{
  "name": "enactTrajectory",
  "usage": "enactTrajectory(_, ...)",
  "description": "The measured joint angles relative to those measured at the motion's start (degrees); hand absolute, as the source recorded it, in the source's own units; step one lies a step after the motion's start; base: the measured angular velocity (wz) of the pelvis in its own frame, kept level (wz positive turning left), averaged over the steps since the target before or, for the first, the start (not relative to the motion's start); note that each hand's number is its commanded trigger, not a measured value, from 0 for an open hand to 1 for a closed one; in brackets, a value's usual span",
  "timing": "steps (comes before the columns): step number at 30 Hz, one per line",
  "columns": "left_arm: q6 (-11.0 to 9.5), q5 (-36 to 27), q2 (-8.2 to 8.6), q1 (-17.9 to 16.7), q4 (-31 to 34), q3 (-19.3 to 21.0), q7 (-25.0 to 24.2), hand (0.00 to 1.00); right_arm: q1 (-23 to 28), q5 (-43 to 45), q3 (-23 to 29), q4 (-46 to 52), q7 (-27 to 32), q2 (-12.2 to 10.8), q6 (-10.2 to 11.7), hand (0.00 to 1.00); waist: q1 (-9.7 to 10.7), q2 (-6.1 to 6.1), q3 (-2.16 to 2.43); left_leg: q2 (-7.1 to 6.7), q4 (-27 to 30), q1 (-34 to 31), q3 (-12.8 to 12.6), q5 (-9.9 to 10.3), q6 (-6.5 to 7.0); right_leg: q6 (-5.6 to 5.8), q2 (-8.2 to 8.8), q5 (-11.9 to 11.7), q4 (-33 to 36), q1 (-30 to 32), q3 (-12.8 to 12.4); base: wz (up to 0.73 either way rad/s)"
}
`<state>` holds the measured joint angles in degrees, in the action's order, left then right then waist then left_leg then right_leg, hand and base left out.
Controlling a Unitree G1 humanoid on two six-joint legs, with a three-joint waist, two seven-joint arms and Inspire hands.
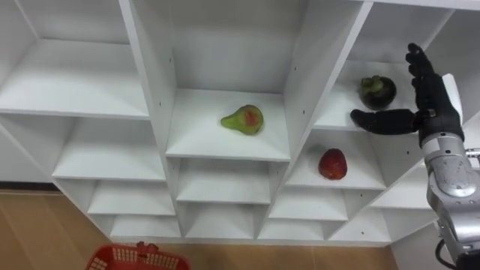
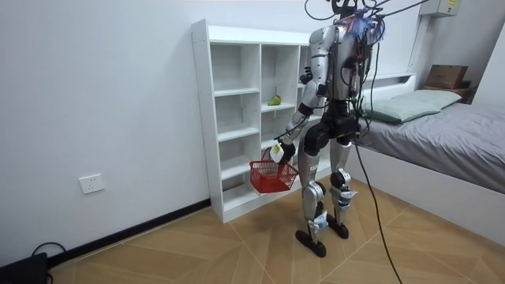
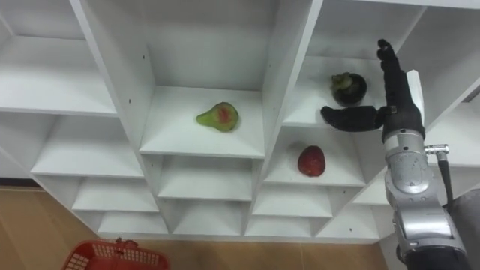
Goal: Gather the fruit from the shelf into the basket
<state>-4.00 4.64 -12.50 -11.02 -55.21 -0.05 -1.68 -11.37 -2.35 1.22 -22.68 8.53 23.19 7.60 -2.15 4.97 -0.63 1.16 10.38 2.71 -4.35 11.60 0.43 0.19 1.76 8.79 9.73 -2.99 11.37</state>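
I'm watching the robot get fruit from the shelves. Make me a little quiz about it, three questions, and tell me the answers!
1. Fill in: the red fruit sits in the compartment just ___ the dark fruit.
2. True or false: the pear lies alone in its compartment.
3. The left robot hand carries the basket. The open right robot hand is nearest which fruit? A pear, B dark fruit, C red fruit.
Key: 1 below; 2 true; 3 B.
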Motion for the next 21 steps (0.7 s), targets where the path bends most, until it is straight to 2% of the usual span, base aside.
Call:
enactTrajectory(5, 0.00, -0.01, 0.00, 0.00, -0.18, 0.30, 0.00, 1.00, -0.34, 0.24, -0.01, -1.27, -0.07, 0.52, 0.36, 0.00, -0.08, -0.04, -0.04, -0.01, 0.01, 0.18, -0.07, 0.00, 0.00, 0.00, 0.03, 0.00, -0.02, 0.00, 0.00, 0.00)
enactTrajectory(10, -0.01, -0.03, 0.00, 0.13, -0.54, 0.88, 0.04, 1.00, -3.55, 0.69, -0.03, -6.02, -1.74, 0.87, 0.47, 0.00, 0.08, 0.02, -0.04, -0.03, 0.06, 0.55, -0.11, -0.03, 0.02, 0.00, 0.09, 0.00, 0.01, -0.23, 0.02, 0.00)
enactTrajectory(15, -0.02, -0.27, 0.01, -0.10, -0.53, 0.98, 0.01, 1.00, -4.55, 0.46, -0.03, -8.63, -2.54, 1.38, 0.61, 0.00, 0.05, 0.16, -0.05, -0.03, 0.27, 0.48, 0.01, -0.03, 0.02, 0.00, 0.13, 0.00, 0.02, -0.37, 0.17, 0.00)
enactTrajectory(21, -0.07, -0.37, 0.00, -0.11, -0.53, 1.05, 0.02, 1.00, -5.64, 0.39, -0.02, -10.40, -4.36, 1.61, 0.63, 0.00, 0.06, 0.49, 0.17, -0.04, 0.31, 0.25, 0.01, -0.02, 0.02, 0.00, 0.11, 0.00, -0.02, -0.39, 0.17, 0.00)
